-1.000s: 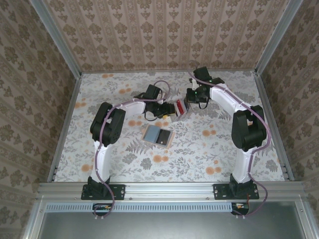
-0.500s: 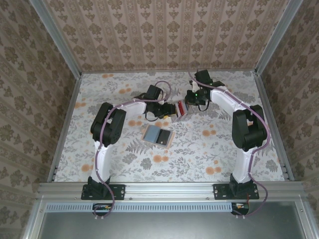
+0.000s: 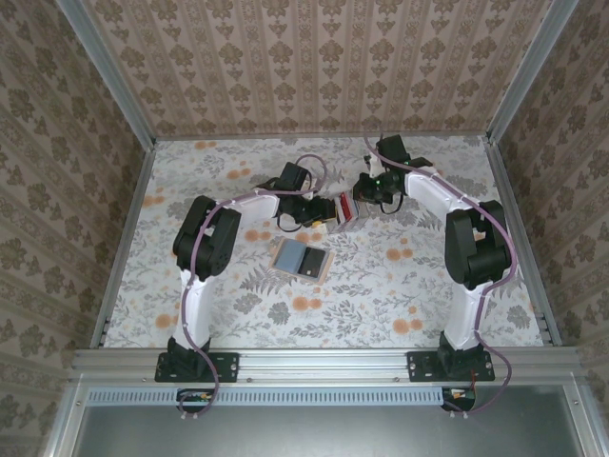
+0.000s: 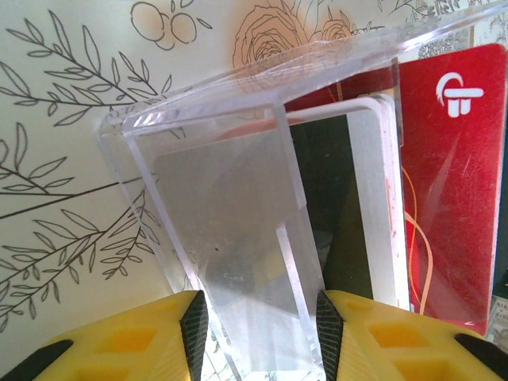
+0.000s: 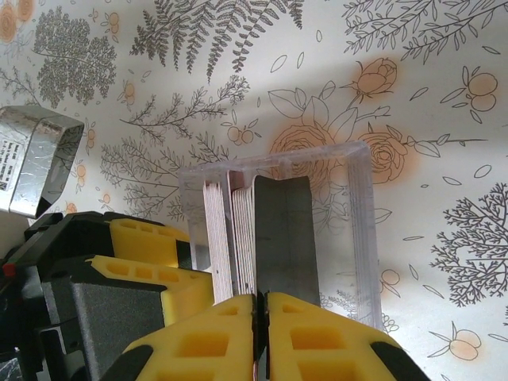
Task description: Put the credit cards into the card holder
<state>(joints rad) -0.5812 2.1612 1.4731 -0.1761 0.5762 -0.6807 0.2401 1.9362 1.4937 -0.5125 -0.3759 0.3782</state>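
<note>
**Remote check: only left grip firm**

Nearest me, the card holder (image 3: 300, 258) lies open on the bench (image 3: 381, 295), grey-blue inside up, apart from both arms. Beyond it, my left pincer (image 4: 255, 333) clamps a clear case (image 4: 230, 198) in which the credit cards (image 4: 452, 198) stand on edge. Farthest out, my right pincer (image 5: 260, 309) is slightly open at a grey card (image 5: 284, 238) in that case.

This is a lab robot cell with homely decoration. Aluminium profile rails (image 3: 324, 360) carry the bases of the left arm (image 3: 203, 249) and right arm (image 3: 473, 249), with more aluminium posts (image 3: 103, 67) rising beyond them. Wallpaper-printed panels (image 3: 314, 67) box the arms in on three sides, and a floral sheet (image 5: 413, 95) covers the tabletop under the right gripper (image 5: 262, 305).
</note>
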